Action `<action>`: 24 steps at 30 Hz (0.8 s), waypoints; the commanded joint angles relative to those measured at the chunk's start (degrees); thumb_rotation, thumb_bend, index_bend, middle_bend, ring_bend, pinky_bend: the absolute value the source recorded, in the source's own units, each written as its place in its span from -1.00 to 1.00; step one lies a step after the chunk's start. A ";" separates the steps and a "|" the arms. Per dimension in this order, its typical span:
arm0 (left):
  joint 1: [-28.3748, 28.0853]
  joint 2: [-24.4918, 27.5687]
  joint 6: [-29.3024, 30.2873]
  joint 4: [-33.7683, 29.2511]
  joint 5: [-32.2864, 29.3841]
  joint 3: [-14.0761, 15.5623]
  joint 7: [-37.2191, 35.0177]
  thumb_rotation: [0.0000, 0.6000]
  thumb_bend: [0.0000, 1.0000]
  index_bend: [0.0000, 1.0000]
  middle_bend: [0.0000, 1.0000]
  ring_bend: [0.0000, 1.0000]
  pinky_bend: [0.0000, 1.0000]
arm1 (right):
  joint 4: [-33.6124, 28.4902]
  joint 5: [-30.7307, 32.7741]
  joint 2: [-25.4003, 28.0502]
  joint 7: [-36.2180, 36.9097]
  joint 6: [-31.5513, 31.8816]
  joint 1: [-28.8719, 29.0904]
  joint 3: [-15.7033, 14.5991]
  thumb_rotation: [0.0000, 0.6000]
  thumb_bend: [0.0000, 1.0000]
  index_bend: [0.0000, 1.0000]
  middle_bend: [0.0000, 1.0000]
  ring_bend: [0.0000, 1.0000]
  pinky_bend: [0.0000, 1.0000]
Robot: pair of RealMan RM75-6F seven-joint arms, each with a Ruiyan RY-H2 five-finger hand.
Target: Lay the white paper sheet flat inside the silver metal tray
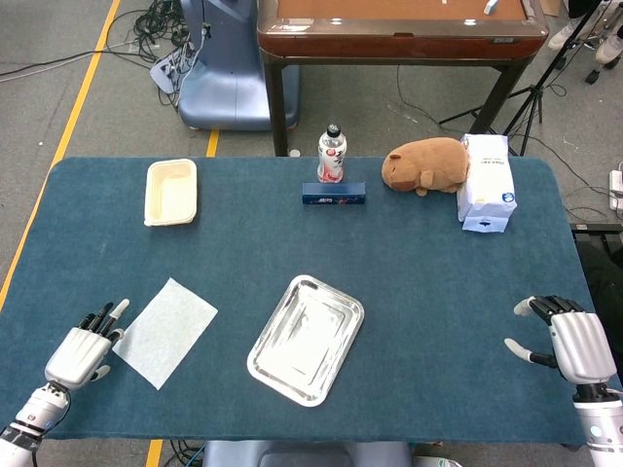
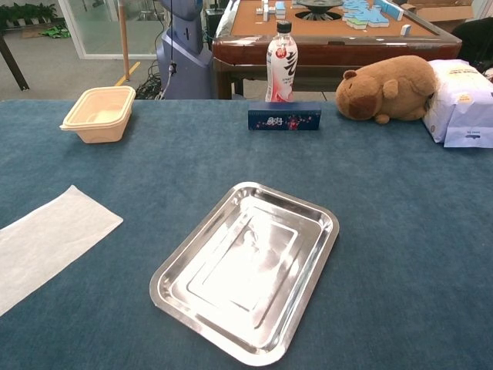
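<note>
The white paper sheet (image 1: 168,331) (image 2: 45,242) lies flat on the blue tablecloth at the front left. The silver metal tray (image 1: 306,338) (image 2: 248,267) sits empty near the table's front centre, to the right of the sheet. My left hand (image 1: 82,348) hovers just left of the sheet's near-left edge, fingers extended and apart, holding nothing. My right hand (image 1: 568,345) is at the far right front of the table, fingers spread, empty. Neither hand appears in the chest view.
A beige plastic container (image 1: 171,191) stands at the back left. A drink bottle (image 1: 331,154), a blue box (image 1: 334,195), a brown plush toy (image 1: 425,164) and a white packet (image 1: 487,182) line the back edge.
</note>
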 commanded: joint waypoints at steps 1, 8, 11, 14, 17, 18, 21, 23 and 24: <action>-0.03 -0.28 -0.02 0.38 -0.09 0.05 -0.34 1.00 -0.81 -0.18 -1.00 -1.00 -0.56 | 0.00 0.00 -0.02 -0.04 -0.03 0.01 -0.02 1.00 -0.89 -0.05 -0.01 -0.21 -0.16; -0.15 -0.74 -0.34 1.05 -0.42 0.11 -1.29 1.00 -0.79 -0.17 -1.00 -1.00 -0.56 | 0.00 0.02 -0.05 -0.08 -0.09 0.03 -0.02 1.00 -0.89 -0.05 -0.01 -0.21 -0.16; -0.24 -0.92 -0.41 1.20 -0.48 0.13 -1.48 1.00 -0.79 -0.17 -1.00 -1.00 -0.56 | 0.00 0.02 -0.09 -0.12 -0.10 0.03 -0.03 1.00 -0.89 -0.05 -0.01 -0.21 -0.16; -0.29 -1.08 -0.47 1.31 -0.57 0.14 -1.72 1.00 -0.79 -0.16 -1.00 -1.00 -0.56 | 0.00 0.03 -0.09 -0.12 -0.12 0.03 -0.04 1.00 -0.89 -0.05 -0.01 -0.21 -0.16; -0.42 -1.23 -0.58 1.42 -0.63 0.14 -1.87 1.00 -0.79 -0.15 -1.00 -1.00 -0.56 | -0.04 0.05 -0.07 -0.12 -0.16 0.04 -0.05 1.00 -0.89 -0.05 -0.01 -0.21 -0.16; -0.45 -1.28 -0.60 1.44 -0.65 0.15 -1.90 1.00 -0.79 -0.15 -1.00 -1.00 -0.56 | -0.05 0.05 -0.06 -0.11 -0.15 0.04 -0.05 1.00 -0.89 -0.05 -0.01 -0.21 -0.16; -0.55 -1.45 -0.74 1.54 -0.73 0.15 -2.07 1.00 -0.79 -0.15 -1.00 -1.00 -0.56 | -0.08 0.02 -0.03 -0.10 -0.16 0.03 -0.09 1.00 -0.89 -0.05 -0.01 -0.21 -0.16; -0.59 -1.55 -0.73 1.61 -0.74 0.16 -2.19 1.00 -0.79 -0.14 -1.00 -1.00 -0.56 | -0.08 0.03 -0.02 -0.08 -0.17 0.03 -0.08 1.00 -0.89 -0.05 -0.01 -0.21 -0.16; -0.63 -1.61 -0.74 1.62 -0.75 0.16 -2.33 1.00 -0.79 -0.14 -1.00 -1.00 -0.56 | -0.09 0.04 -0.02 -0.08 -0.20 0.04 -0.08 1.00 -0.89 -0.05 -0.01 -0.21 -0.16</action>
